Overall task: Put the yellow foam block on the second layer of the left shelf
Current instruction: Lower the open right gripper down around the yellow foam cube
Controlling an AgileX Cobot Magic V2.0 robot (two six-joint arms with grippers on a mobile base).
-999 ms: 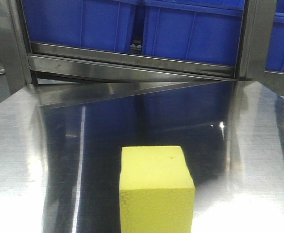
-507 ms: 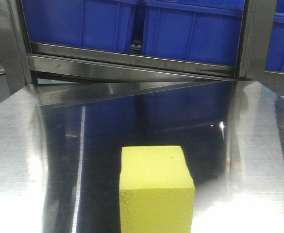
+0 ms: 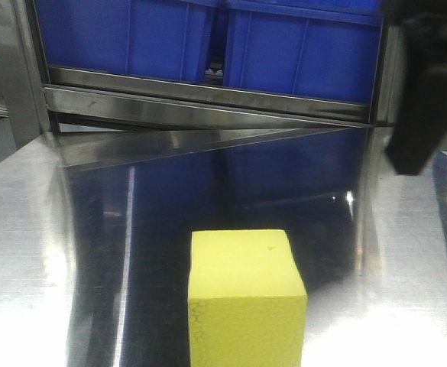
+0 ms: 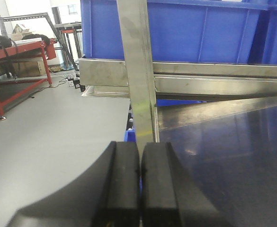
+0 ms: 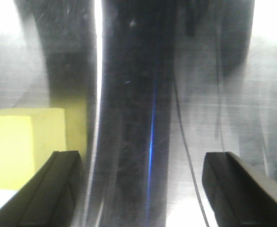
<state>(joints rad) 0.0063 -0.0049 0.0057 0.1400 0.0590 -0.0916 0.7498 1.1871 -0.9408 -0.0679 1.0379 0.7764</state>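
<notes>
An industrial workshop or storeroom: blue plastic bins [image 3: 131, 34] sit in a steel rack [image 3: 208, 95] across the top of the front view, behind a polished steel bench [image 3: 24, 260]. Upper left in the left wrist view, a red-framed worktable [image 4: 22, 46] stands on bare grey floor [image 4: 48, 137].

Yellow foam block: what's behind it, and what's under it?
Behind the yellow foam block: bare reflective steel surface, then a shelf rail carrying blue bins. Under: same surface; bottom edge cropped, contact not visible.
</notes>
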